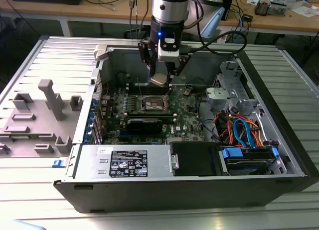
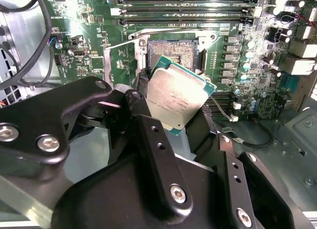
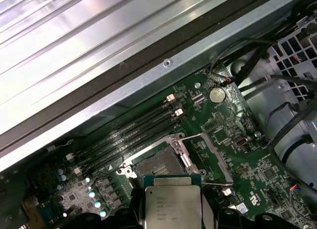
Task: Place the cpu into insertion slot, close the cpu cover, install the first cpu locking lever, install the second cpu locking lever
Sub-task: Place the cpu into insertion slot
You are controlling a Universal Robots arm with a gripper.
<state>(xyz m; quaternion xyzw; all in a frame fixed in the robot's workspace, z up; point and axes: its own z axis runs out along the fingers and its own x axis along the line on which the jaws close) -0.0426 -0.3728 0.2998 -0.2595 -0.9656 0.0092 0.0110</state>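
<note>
An open computer case (image 1: 199, 190) lies on a ribbed metal tabletop (image 1: 30, 60). Well to the claw's side, at the exterior view's left, sits a grey holder (image 1: 47, 108) with pegs. At centre the claw (image 1: 160, 75) hangs over the green motherboard (image 1: 189, 120). Its fingers (image 2: 151, 140) are closed on two opposite edges of the cpu (image 2: 176, 100). The insertion slot (image 2: 173, 49) lies below the claw, uncovered, with its contacts bare and clear of the chip. On the claw's other side, at the exterior view's right, are coloured drive cables (image 1: 244, 130).

Placing the cpu looks like the step in hand. Seating it calls for squaring and levelling the chip to the socket. The chip is not quite square, so it has a long axis. Its metal top faces up toward the wrist, and its corners are turned off the socket's edges.
</note>
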